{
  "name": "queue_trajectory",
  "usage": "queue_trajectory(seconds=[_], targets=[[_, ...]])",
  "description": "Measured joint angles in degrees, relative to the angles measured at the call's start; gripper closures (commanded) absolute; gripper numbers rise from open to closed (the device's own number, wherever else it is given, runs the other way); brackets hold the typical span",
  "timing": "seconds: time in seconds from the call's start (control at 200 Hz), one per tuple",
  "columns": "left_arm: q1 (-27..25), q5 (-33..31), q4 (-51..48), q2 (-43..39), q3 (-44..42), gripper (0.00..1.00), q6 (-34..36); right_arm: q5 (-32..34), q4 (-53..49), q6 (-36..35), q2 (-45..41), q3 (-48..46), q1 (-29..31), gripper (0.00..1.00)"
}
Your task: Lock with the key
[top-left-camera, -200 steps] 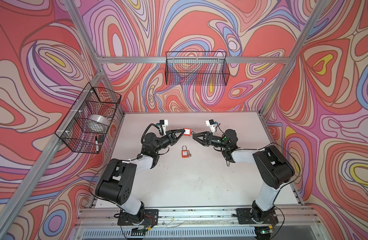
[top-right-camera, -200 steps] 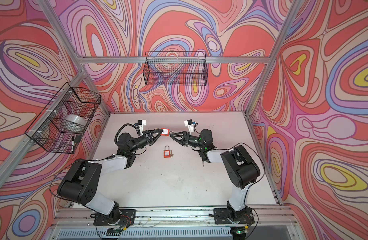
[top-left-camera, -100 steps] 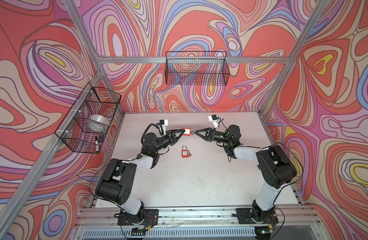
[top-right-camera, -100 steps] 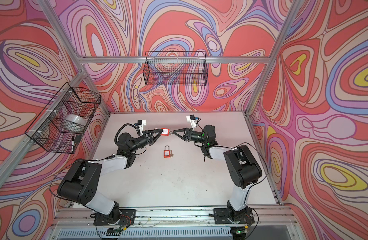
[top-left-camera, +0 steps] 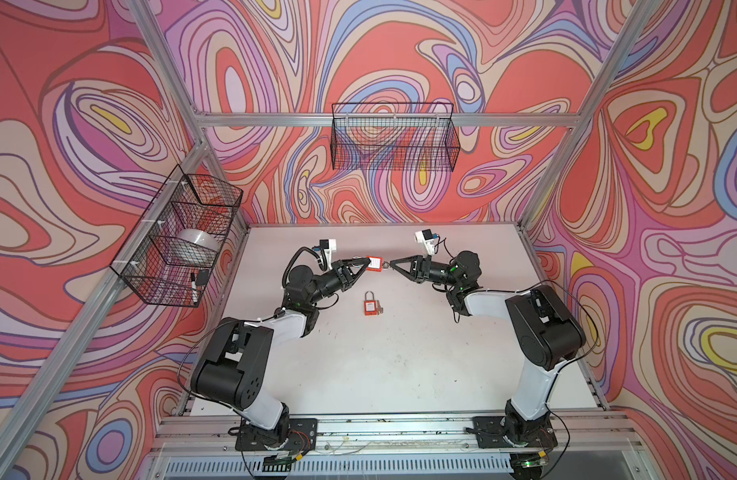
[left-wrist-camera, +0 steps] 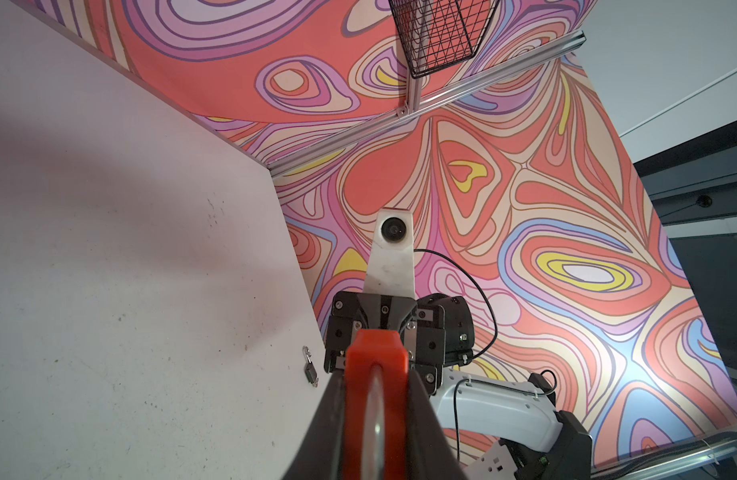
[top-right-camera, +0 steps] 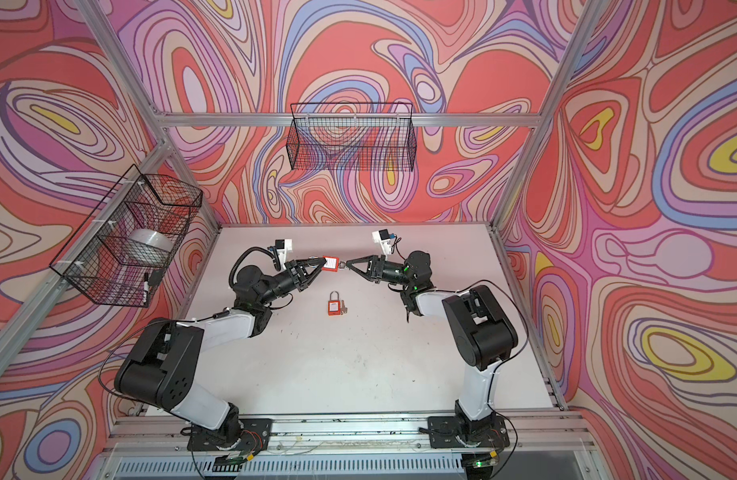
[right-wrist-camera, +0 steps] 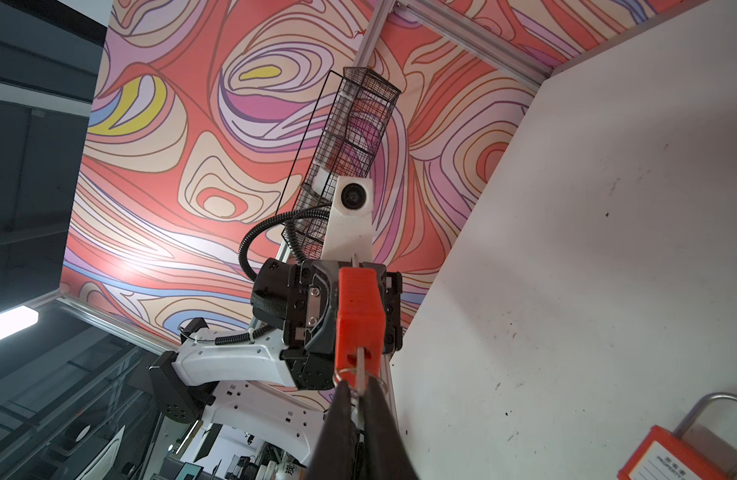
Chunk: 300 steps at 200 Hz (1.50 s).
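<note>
The left tool (top-left-camera: 367,263) is clamped on the small orange-red plastic padlock (top-left-camera: 374,264), held in the air above the white table (top-left-camera: 400,357); the right tool (right-wrist-camera: 360,392) is pinched together on the thin silver key (right-wrist-camera: 360,368) seated in the lock's end face; a second such padlock (top-left-camera: 371,306) lies on the table below. The turn, I judge, wants the right wrist rolling about the key's own axis, no pull or sideways lean; the left grip merely braces.

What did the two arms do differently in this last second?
The right gripper closed its open jaws on the key sticking out of the lifted padlock. The left gripper kept holding that padlock in the same spot, and the other padlock stayed on the table.
</note>
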Motion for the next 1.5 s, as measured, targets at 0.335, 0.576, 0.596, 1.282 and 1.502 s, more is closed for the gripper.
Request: queue_trajectory(seconds=[0.335, 0.576, 0.596, 1.282, 1.502], targets=[[0.22, -0.02, -0.02, -0.09, 0.00, 1.00, 0.02, -0.04, 1.86, 1.51, 1.22, 0.61, 0.20, 1.00], [0.48, 0.07, -0.28, -0.11, 0.00, 1.00, 0.02, 1.20, 1.77, 0.31, 0.70, -0.81, 0.22, 1.00], [0.48, 0.15, -0.33, -0.11, 0.00, 1.00, 0.02, 1.44, 1.75, 0.13, 0.52, -1.14, 0.22, 1.00], [2.40, 0.68, -0.02, -0.11, 0.00, 1.00, -1.05, 2.21, 1.14, 0.13, -1.99, -3.76, -1.79, 0.56], [2.40, 0.66, 0.26, -0.11, 0.00, 1.00, -1.11, 2.19, -0.57, -0.79, -1.27, 0.61, -0.61, 0.46]])
